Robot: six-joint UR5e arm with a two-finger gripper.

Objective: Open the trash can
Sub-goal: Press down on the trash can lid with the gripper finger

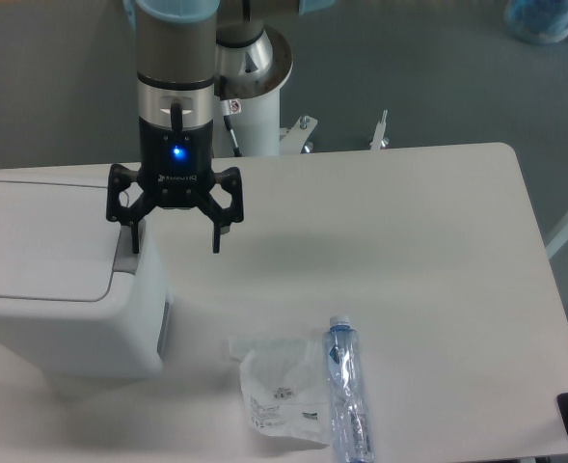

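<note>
The trash can (52, 280) is a large white boxy bin at the left of the table, with its flat lid down. Its grey push tab (125, 259) sits at the lid's right edge. My gripper (175, 241) hangs over the bin's right edge with its black fingers spread wide and nothing between them. The left finger (131, 231) is right over the grey tab; I cannot tell whether it touches it. The right finger (217, 235) hangs over bare table beside the bin.
A crumpled clear plastic bag (279, 388) and a clear plastic bottle (348, 397) lie near the table's front edge. The white table (409, 251) extends to the right. The arm's white pedestal (259, 106) stands behind the table.
</note>
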